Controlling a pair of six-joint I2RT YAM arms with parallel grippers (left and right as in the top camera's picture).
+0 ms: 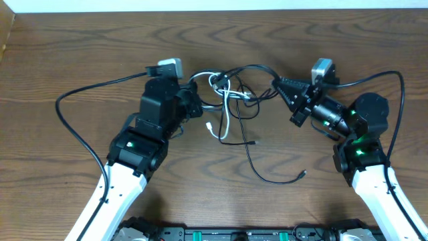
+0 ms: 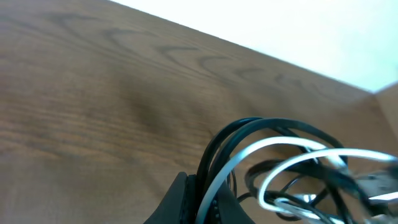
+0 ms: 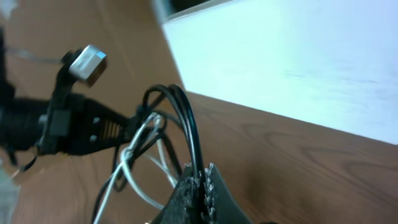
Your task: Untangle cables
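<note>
The cables (image 1: 231, 100) are a knot of thin black and white cords hanging between my two grippers above the table's middle. My left gripper (image 1: 195, 100) is shut on black and white strands at the knot's left; the left wrist view shows the strands (image 2: 249, 155) pinched between its fingers (image 2: 208, 199). My right gripper (image 1: 277, 85) is shut on a black strand at the knot's right, seen in its fingers (image 3: 200, 183) with the cord (image 3: 186, 124) arching up. Loose ends trail toward me: a white plug (image 1: 210, 125) and black plugs (image 1: 254, 142), (image 1: 302, 175).
The brown wooden table (image 1: 80, 53) carries only the cables. Its far edge meets a white wall (image 3: 298, 56). Thick black arm wires loop beside each arm, on the left (image 1: 67, 120) and on the right (image 1: 400, 107).
</note>
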